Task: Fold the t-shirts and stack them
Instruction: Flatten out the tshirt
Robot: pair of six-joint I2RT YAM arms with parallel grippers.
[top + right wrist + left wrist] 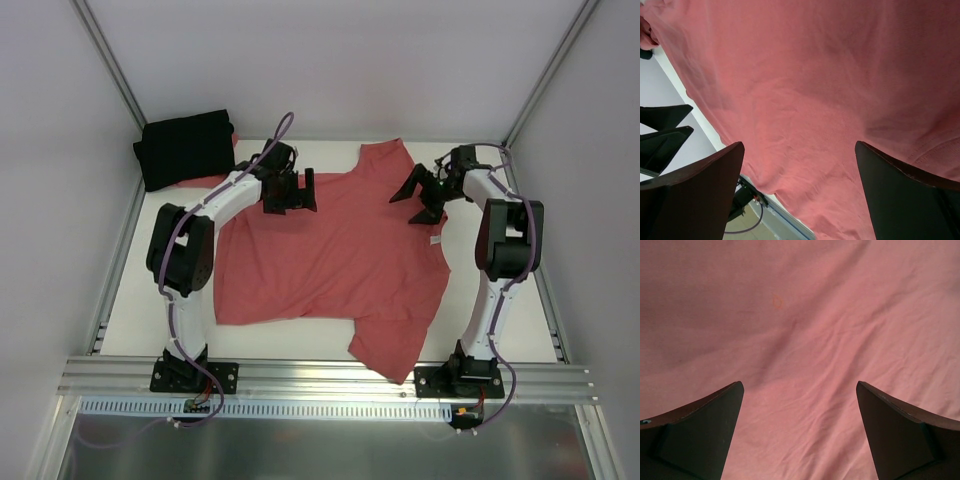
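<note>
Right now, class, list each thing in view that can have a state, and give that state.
coral-red t-shirt: unfolded, spread out, wrinkled.
black t-shirt: folded, lying at the far left corner.
left gripper: open, holding nothing, over the coral-red t-shirt.
right gripper: open, holding nothing, at that shirt's right side.

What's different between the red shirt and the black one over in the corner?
The coral-red t-shirt lies spread out and wrinkled mid-table; the black t-shirt is a compact folded bundle at the far left corner. The red one covers far more surface than the black. The spread-out shirt rests on the white table, the black one on another folded red shirt.
</note>
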